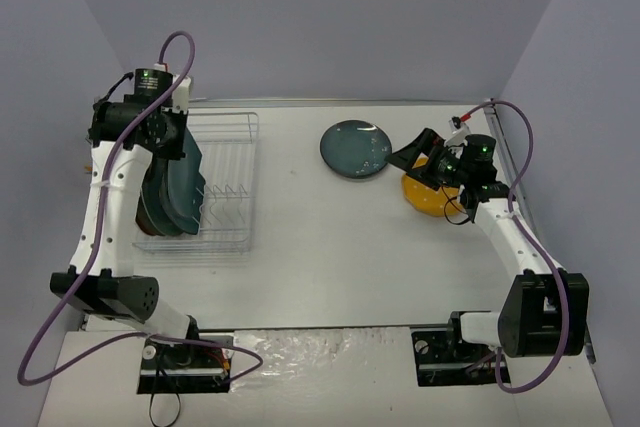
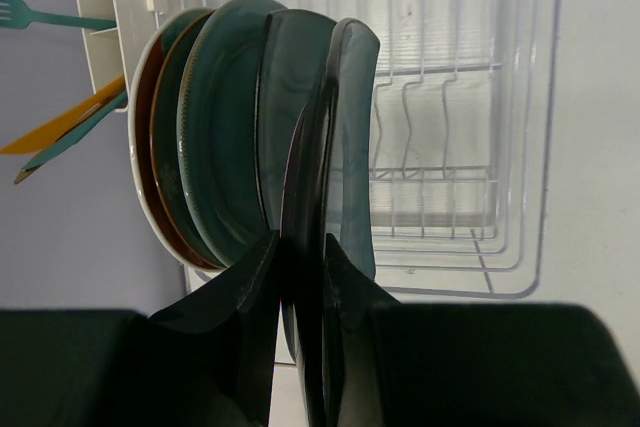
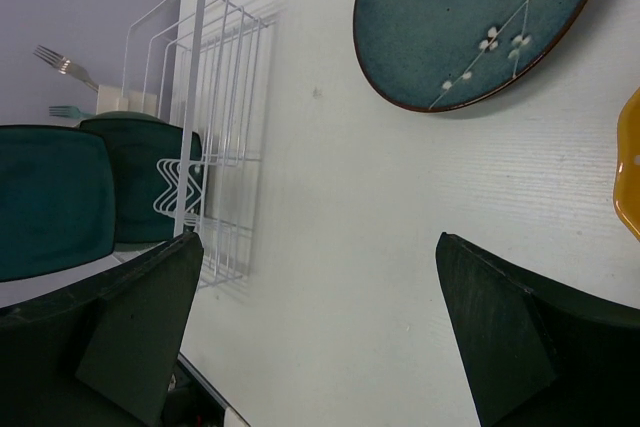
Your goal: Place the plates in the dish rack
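Plates stood in the dish rack at the left edge of the bench in the top view. The blue-grey plate lay near the far edge and the yellow plate by the right edge.

In the left wrist view, the left claw was clamped on the rim of a dark teal plate beside the racked ones. Its lower edge and slot were hidden, so it might tip onto its neighbours if released unseated.

In the right wrist view, the right claw gaped wide and empty over the bench, and the yellow plate was mostly cropped.
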Controlling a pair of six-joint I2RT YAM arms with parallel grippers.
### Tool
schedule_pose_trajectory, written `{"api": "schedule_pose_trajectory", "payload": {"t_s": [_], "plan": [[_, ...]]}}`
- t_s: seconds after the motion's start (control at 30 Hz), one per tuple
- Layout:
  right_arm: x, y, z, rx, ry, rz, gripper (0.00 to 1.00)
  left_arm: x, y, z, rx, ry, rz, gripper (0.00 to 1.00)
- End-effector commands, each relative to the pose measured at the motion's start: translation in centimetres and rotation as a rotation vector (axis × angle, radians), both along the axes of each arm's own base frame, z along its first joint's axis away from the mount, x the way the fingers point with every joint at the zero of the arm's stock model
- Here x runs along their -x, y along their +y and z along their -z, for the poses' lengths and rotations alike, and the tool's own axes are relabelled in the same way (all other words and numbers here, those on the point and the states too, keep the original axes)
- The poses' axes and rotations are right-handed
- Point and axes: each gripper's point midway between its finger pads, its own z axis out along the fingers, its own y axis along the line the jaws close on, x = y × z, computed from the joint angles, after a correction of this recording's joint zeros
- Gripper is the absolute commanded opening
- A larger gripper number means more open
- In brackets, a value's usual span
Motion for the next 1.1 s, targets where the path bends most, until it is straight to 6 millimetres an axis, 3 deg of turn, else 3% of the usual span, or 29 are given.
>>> {"api": "schedule_pose_trajectory", "payload": {"t_s": [0.0, 0.43, 0.77, 0.83, 1.0, 1.07], "plan": [[-0.5, 0.1, -1.3, 0.02, -0.071, -0.012, 1.0, -2.1, 2.1, -1.1, -0.085, -0.063, -0.03, 0.0], [-0.5, 0.1, -0.8, 0.026, -0.062, -0.02, 1.0, -4.9, 2.4, 6.0, -0.037, 0.005, -0.056, 0.0], [-1.2, 0.1, -0.4, 0.03, -0.05, -0.017, 1.0, -5.2, 1.9, 10.7, 0.006, 0.039, -0.054, 0.0], [-1.3, 0.2, -0.4, 0.031, -0.053, -0.015, 1.0, -5.1, 2.1, 11.0, -0.002, 0.045, -0.06, 0.03], [-1.6, 0.8, 0.4, 0.034, -0.038, -0.012, 1.0, -4.9, 2.2, 10.4, -0.004, 0.022, -0.064, 0.3], [-2.0, 1.0, 0.7, 0.043, -0.032, 0.002, 1.0, -4.8, 2.2, 9.7, -0.002, 0.003, -0.064, 0.36]]}}
